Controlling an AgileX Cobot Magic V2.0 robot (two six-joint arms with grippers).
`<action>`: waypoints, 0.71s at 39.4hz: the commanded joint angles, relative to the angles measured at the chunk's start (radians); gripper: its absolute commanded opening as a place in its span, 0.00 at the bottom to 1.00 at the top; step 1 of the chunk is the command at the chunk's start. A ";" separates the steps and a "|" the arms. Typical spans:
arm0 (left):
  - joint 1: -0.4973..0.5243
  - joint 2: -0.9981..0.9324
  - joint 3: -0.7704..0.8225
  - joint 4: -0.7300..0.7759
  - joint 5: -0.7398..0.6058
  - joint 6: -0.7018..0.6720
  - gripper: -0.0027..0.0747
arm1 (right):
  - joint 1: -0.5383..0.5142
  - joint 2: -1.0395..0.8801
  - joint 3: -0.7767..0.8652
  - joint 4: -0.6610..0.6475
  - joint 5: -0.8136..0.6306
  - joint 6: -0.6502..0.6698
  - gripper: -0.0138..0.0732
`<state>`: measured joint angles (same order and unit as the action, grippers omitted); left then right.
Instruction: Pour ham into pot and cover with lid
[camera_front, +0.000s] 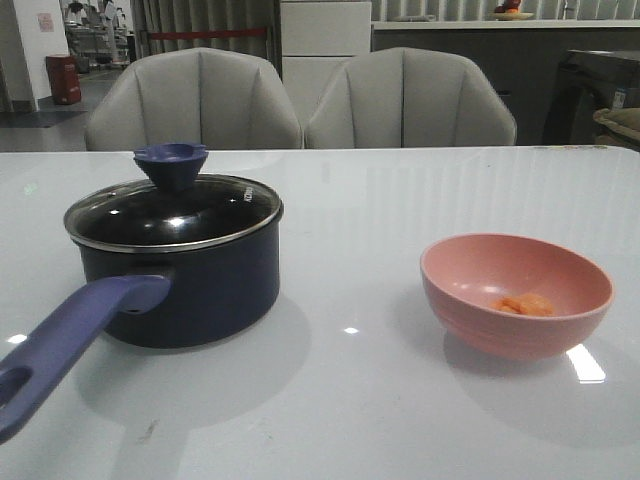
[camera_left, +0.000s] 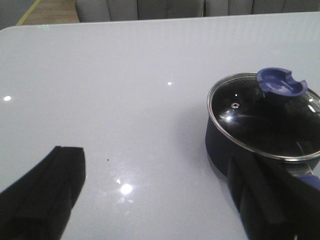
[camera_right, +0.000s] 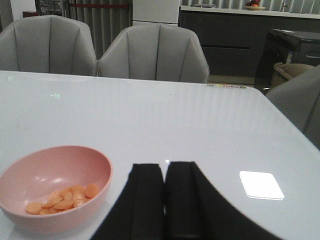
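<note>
The dark navy pot (camera_front: 200, 290) stands at the left of the table, its long blue-purple handle (camera_front: 70, 335) pointing toward the near left edge. The glass lid (camera_front: 175, 215) with its navy knob (camera_front: 170, 160) sits on the pot. To the right, a pink bowl (camera_front: 500, 335) holds the orange-pink ham (camera_front: 525, 305). Neither gripper shows in the front view. In the left wrist view my left gripper (camera_left: 155, 155) is open and empty over bare table, with the pot (camera_left: 220, 145) and lid (camera_left: 250, 115) beside one finger. My right gripper (camera_right: 164, 167) is shut and empty, beside the bowl (camera_right: 107, 172) and ham (camera_right: 62, 198).
The white glossy table (camera_front: 350, 400) carries only the pot and bowl. Two grey chairs (camera_front: 195, 100) (camera_front: 410, 100) stand behind its far edge. Another grey chair (camera_right: 300, 105) shows at the table's side in the right wrist view.
</note>
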<state>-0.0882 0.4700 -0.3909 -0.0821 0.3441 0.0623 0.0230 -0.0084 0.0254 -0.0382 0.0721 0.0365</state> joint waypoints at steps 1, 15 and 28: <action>0.001 0.014 -0.041 -0.014 -0.118 0.000 0.87 | -0.004 -0.019 0.011 -0.009 -0.083 0.001 0.32; 0.001 0.208 -0.302 -0.039 0.197 0.000 0.87 | -0.004 -0.019 0.011 -0.009 -0.083 0.001 0.32; 0.001 0.533 -0.586 -0.150 0.357 -0.005 0.87 | -0.004 -0.019 0.011 -0.009 -0.083 0.001 0.32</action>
<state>-0.0882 0.9426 -0.8888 -0.1934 0.7171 0.0623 0.0230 -0.0084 0.0254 -0.0382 0.0721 0.0365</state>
